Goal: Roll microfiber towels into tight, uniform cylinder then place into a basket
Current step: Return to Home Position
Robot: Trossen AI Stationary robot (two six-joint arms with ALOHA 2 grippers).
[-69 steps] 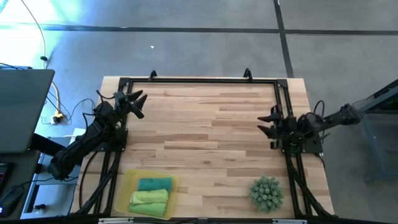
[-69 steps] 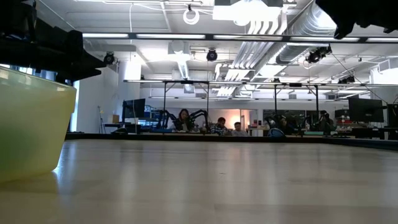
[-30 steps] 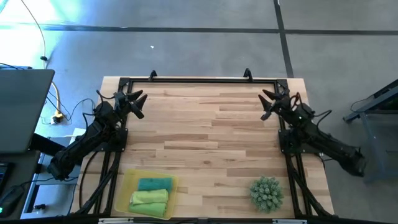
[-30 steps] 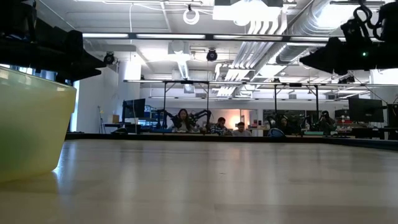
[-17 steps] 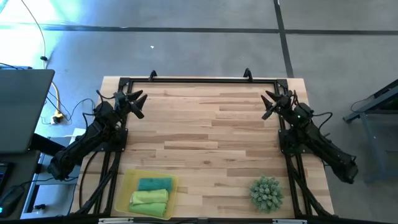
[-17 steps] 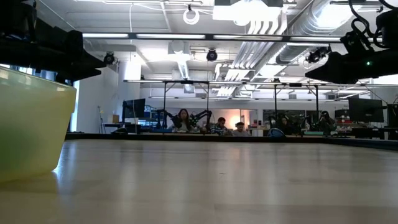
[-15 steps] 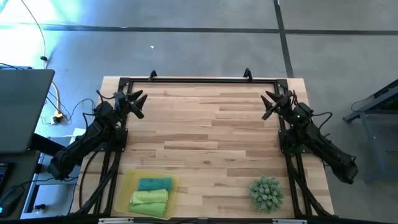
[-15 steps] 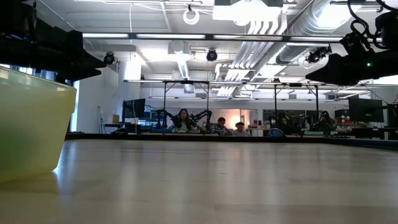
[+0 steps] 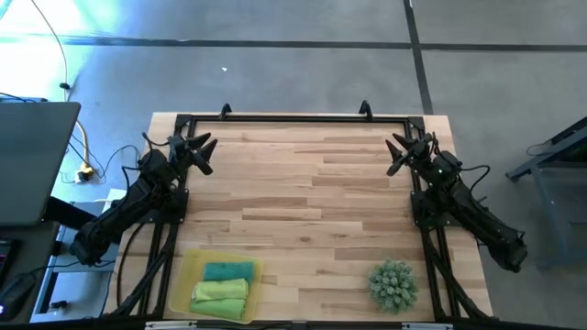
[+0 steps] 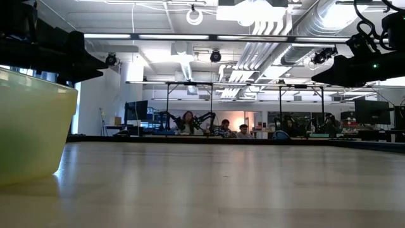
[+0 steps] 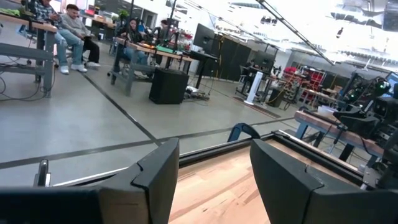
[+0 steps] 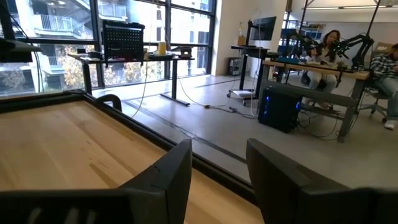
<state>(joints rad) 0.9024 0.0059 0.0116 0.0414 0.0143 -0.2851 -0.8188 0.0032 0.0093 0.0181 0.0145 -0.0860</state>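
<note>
- The left gripper (image 9: 205, 154) hangs over the far left corner of the wooden surface (image 9: 303, 202), pointing toward the middle. Its fingers (image 11: 155, 180) stand apart with nothing between them.
- The basket (image 9: 182, 280) sits at the near left edge of the surface, well apart from both grippers. In the low view its translucent yellow wall (image 10: 31, 126) fills the left side.
- Inside the basket lie rolled towels side by side: a teal roll (image 9: 227, 271) farthest in, then two light green rolls (image 9: 220, 291) nearer the front edge.
- A green spiky plant (image 9: 393, 284) stands near the near right corner.
- The right gripper (image 9: 393, 155) hangs over the far right corner, facing inward. Its fingers (image 12: 169, 174) are spread and empty.
</note>
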